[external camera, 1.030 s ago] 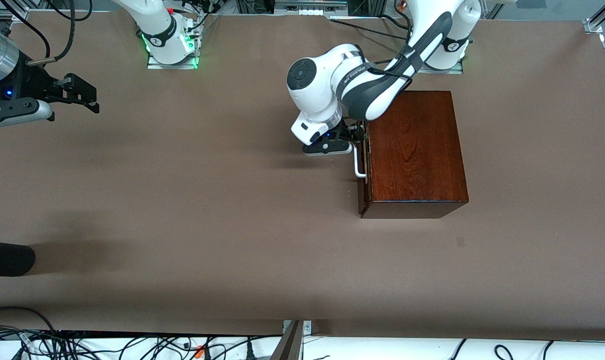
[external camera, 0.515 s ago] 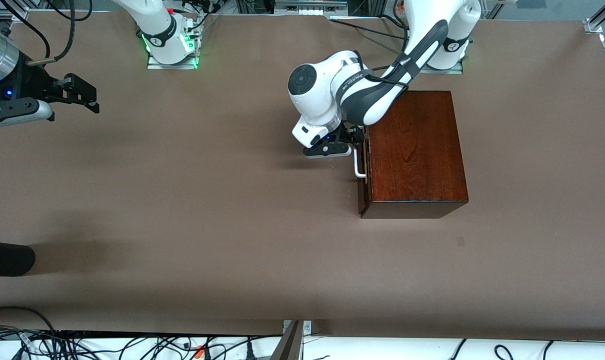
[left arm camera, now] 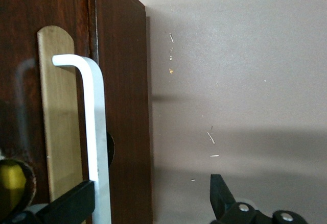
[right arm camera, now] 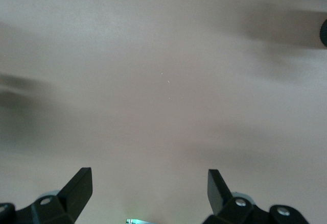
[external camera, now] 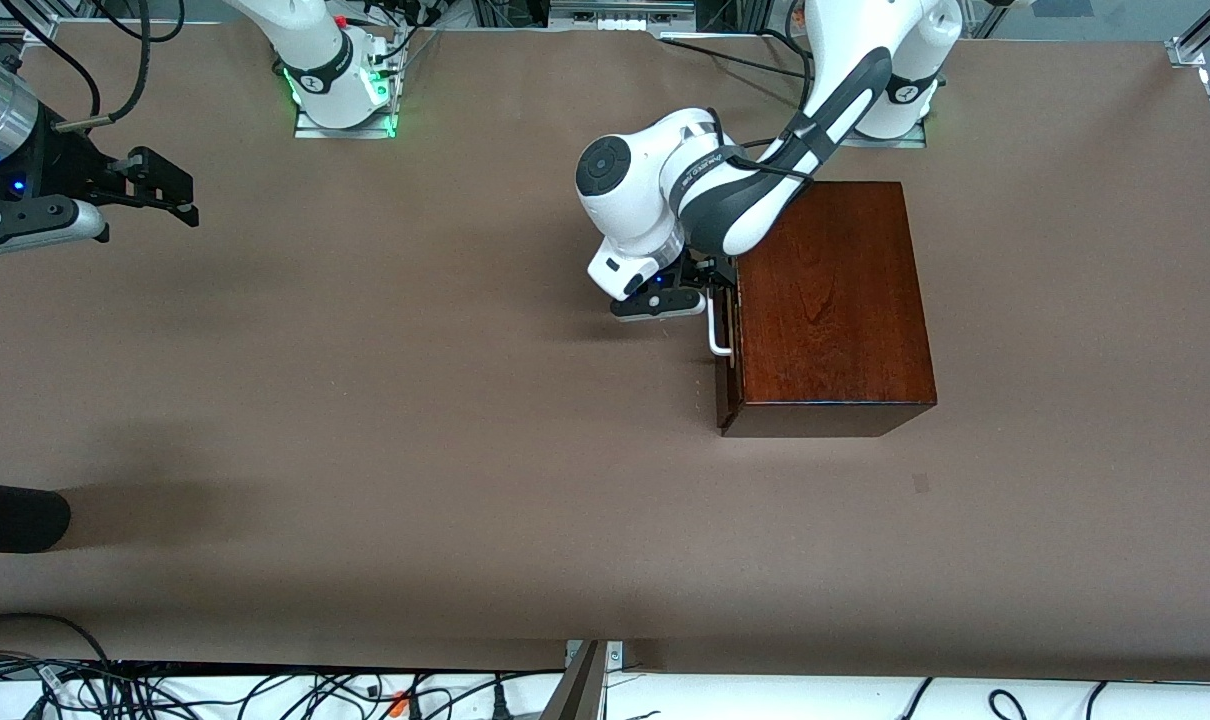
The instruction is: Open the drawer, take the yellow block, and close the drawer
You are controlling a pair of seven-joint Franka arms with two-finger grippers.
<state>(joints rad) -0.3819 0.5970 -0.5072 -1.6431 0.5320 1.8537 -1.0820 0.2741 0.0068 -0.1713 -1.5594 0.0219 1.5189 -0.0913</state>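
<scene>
change vs earlier: left arm's elbow and wrist shifted slightly toward the box, left gripper now closer in on the handle; box and right arm unchanged.
drawer: glossy dark reddish-brown wooden box on the brown worktop, toward the left arm's end; drawer front flush with box, closed.
drawer facing: front faces the right arm's end of the worktop; box's long axis runs from the robot bases toward the front camera.
handle: white U-shaped bar handle on the dark front, over a brass-coloured plate; bar's long axis parallel to the front's length.
left gripper: at the handle's end nearer the bases; fingers spread apart, one tip touching or just beside the bar, the other off over bare worktop; nothing gripped.
right gripper: waits above the worktop at the right arm's end, fingers spread wide, empty.
yellow block: partly visible at the box front, beside the handle.
</scene>
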